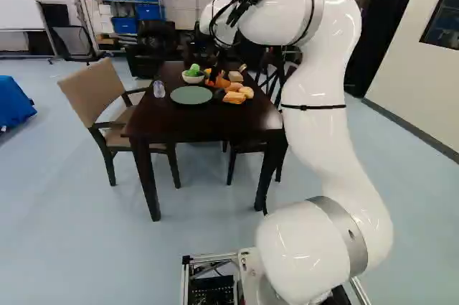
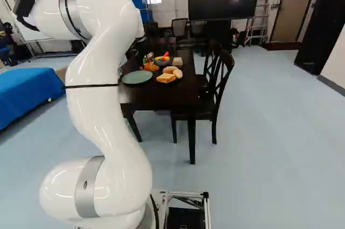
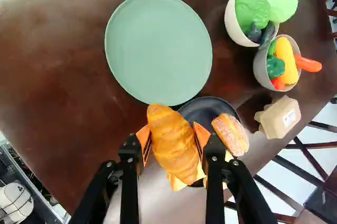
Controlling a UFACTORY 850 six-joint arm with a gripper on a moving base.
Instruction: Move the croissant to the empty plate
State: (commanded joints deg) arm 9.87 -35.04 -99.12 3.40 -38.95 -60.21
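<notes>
Presently, your tool point(image 3: 172, 135) is grasping: croissant point(image 3: 174, 147), one, overlapping the dark plate point(image 3: 202, 109) in wrist view. Green plate point(image 3: 158, 49), bare, is waiting; you are needing clear lift, level carry, low central release.

bright room light, glossy highlights on the white arm point(image 1: 315, 133), pale glare on the dark tabletop point(image 3: 58, 76)

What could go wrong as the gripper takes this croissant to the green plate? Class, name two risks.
The croissant, gripped by its sides, might slip or get squashed. The sugar-dusted bun on the black plate shows close beside the gripper, so a low sideways move could nudge it.
</notes>
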